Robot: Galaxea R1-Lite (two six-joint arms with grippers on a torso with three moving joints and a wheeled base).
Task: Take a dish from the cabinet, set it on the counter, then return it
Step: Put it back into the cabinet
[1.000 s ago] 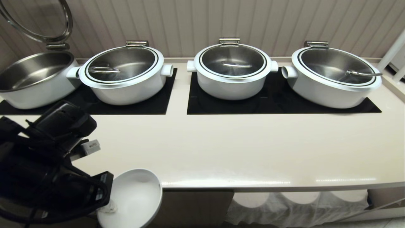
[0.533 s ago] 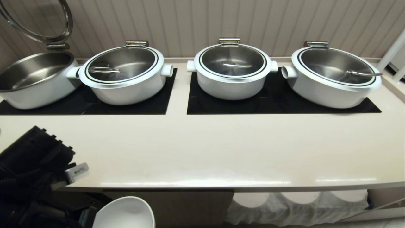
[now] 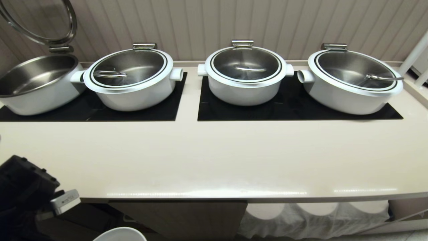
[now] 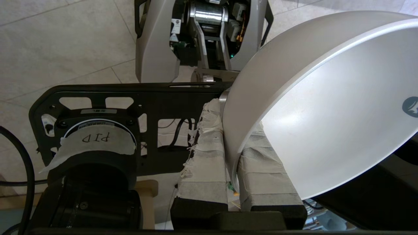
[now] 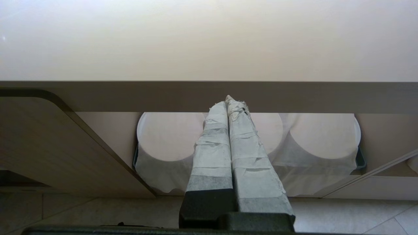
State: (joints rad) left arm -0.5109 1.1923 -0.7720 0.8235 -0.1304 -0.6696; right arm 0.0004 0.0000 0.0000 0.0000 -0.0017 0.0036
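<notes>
At 7 o'clock in your head view, the left gripper (image 4: 232, 182) pinches the dish (image 4: 326, 107) rim below the bare counter (image 3: 214, 160); judged on its return leg, with shelving in the cabinet left.

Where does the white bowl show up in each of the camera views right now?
Head view: only the bowl rim shows at the bottom edge, left of centre, below the counter edge.
Left wrist view: fills the right side, its rim pinched by the left gripper.
Right wrist view: not in it.
Shared landmark: the counter, in head and right wrist views.
</notes>
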